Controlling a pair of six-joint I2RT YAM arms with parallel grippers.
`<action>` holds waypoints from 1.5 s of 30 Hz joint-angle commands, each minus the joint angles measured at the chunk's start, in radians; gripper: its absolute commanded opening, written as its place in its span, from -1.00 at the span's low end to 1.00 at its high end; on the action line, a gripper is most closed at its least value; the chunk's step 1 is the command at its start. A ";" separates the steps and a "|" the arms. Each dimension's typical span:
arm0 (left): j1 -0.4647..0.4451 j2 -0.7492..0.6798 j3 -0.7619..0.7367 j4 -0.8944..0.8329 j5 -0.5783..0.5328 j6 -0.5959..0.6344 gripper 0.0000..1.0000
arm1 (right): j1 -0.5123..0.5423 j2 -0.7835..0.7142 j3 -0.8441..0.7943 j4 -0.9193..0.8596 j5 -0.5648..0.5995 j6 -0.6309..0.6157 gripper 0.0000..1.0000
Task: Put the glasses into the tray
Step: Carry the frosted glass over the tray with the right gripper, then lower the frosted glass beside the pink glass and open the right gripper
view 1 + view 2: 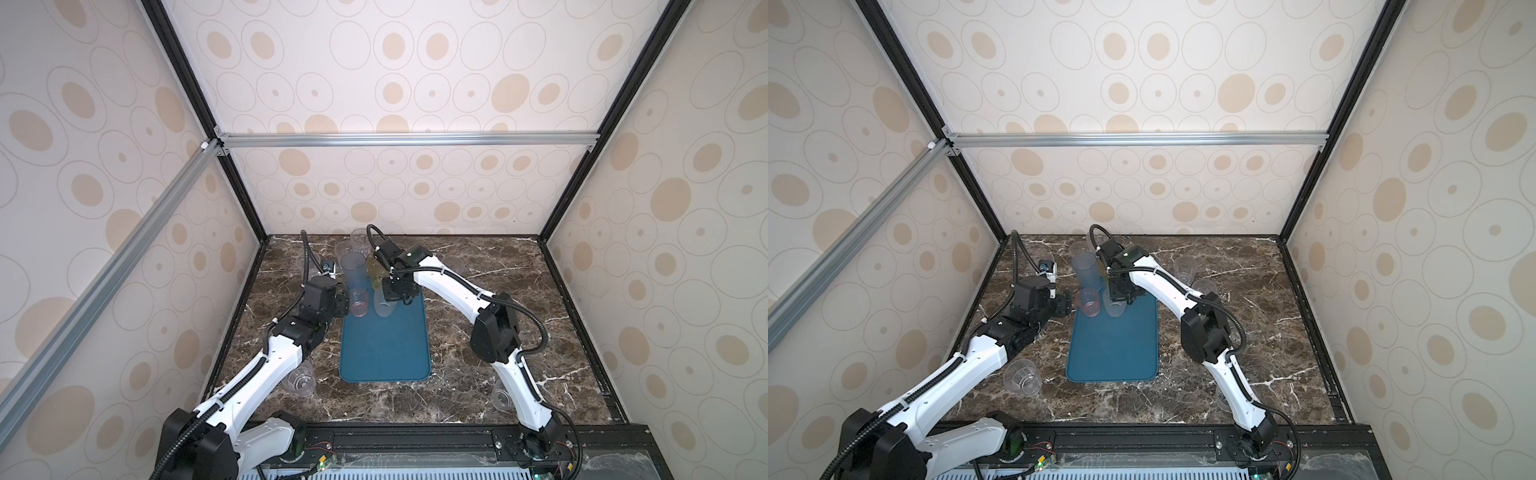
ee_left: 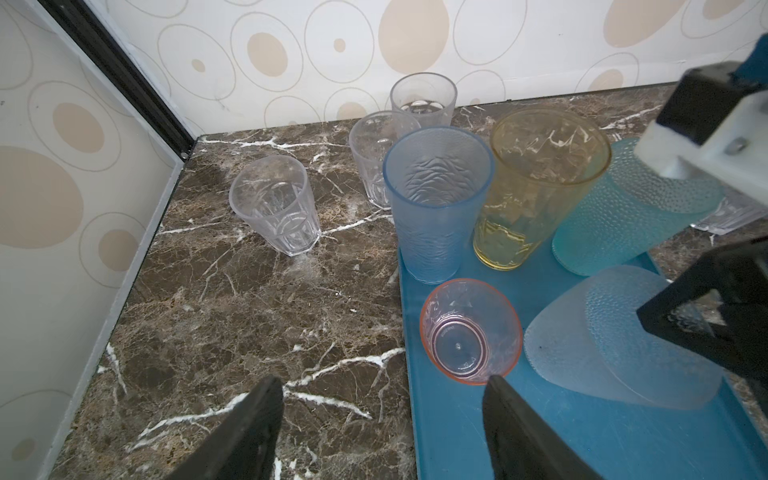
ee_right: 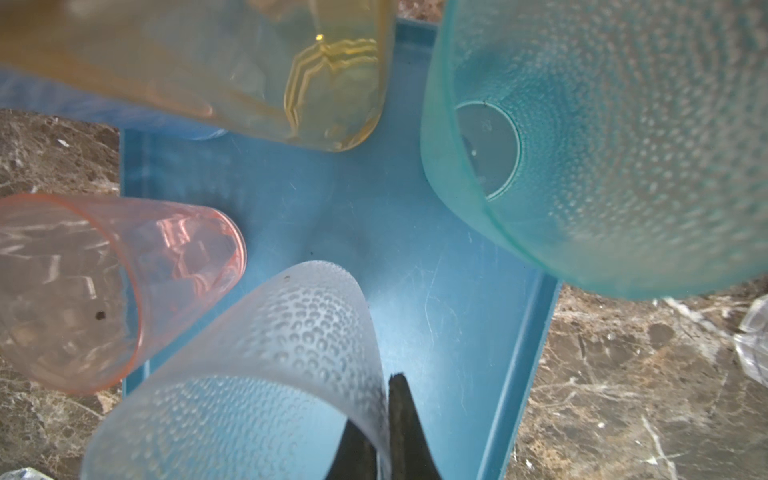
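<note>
Right hand (image 3: pixel 380 415) clamps the pale frosted glass (image 3: pixel 270 365) by its wall, tilted over the tray (image 3: pixel 415 249). Released askew, it could topple onto the pink glass (image 2: pixel 469 332). Left hand (image 2: pixel 382 382) gapes, empty.

Pretty clearly a robotics lab test cell, not a kitchen. Got a marble-look tabletop (image 1: pixel 478 374) boxed in by black and silver aluminium framing (image 1: pixel 399 139), with circle-print wallpaper panels (image 1: pixel 415 191) standing behind it and on both sides. Also a pair of white robot arms (image 1: pixel 270 370) mounted on a black rail (image 1: pixel 415 440) along the tabletop's near edge, loose wires (image 1: pixel 320 449) included.
</note>
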 commanded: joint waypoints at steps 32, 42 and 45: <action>0.008 0.014 0.019 0.016 0.013 -0.010 0.51 | 0.006 0.057 0.064 0.042 0.024 0.072 -0.65; 0.002 0.021 0.089 -0.022 -0.040 0.008 0.49 | -0.002 -0.179 -0.054 0.051 -0.034 -0.008 -0.32; -0.026 0.021 0.116 -0.015 -0.095 0.030 0.49 | -0.037 -0.314 -0.181 0.083 -0.024 -0.014 -0.27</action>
